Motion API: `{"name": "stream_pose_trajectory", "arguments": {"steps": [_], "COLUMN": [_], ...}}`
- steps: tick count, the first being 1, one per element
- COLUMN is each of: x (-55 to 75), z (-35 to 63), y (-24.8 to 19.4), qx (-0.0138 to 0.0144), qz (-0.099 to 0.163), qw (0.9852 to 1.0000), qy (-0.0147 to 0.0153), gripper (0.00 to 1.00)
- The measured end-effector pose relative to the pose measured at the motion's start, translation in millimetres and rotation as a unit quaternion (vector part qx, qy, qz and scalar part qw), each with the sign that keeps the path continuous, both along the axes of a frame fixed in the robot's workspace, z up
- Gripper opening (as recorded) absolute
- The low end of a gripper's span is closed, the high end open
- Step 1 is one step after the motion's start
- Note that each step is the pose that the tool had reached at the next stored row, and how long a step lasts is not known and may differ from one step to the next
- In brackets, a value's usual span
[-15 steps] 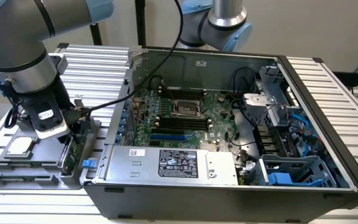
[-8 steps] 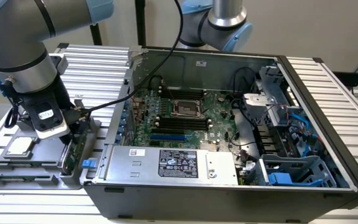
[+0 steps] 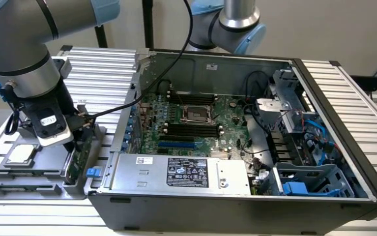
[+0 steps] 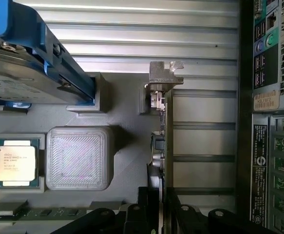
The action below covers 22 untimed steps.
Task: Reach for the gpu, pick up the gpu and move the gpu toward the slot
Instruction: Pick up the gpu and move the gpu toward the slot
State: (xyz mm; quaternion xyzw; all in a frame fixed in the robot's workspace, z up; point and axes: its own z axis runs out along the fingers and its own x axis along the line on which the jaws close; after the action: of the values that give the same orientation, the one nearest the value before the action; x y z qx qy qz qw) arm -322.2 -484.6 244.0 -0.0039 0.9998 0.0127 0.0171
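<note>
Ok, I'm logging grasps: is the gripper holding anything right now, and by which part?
Cannot tell. The gripper sits at the graphics card, at the end away from its metal bracket; the card stands edge-up in the gray holder.

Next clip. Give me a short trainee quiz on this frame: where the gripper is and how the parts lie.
1. True or false: the gpu already sits in the motherboard inside the computer case.
2. Which part lies in the grey fixture beside the square raised pad? A) the silver chip B) a fan C) a screwdriver
3. Fill in: the gripper is right at the ___, which stands on edge in the fixture.
Key: 1 false; 2 A; 3 gpu.
</note>
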Motion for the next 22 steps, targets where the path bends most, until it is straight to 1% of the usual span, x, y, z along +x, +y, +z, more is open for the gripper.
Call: {"name": "stream_pose_trajectory", "arguments": {"steps": [2,5,7,12,15,19,22], "x": [0.0,0.2,0.7,3.3,5.2,8.0,10.0], "z": [0.0,0.6,1.5,4.3,7.3,14.7,24.4], "y": [0.0,0.0,0.0,0.0,0.0,0.0,0.0], "qx": [0.0000,0.0001,0.0000,0.0000,0.0000,0.0000,0.0001], "qz": [0.000,0.000,0.000,0.000,0.000,0.000,0.000], "qw": [1.0000,1.0000,1.0000,0.9999,0.9998,0.9997,0.9995], "qy": [0.0007,0.0038,0.0069,0.0159,0.0203,0.0263,0.0303], "gripper": [0.26,0.26,0.26,0.26,0.26,0.26,0.26]}}
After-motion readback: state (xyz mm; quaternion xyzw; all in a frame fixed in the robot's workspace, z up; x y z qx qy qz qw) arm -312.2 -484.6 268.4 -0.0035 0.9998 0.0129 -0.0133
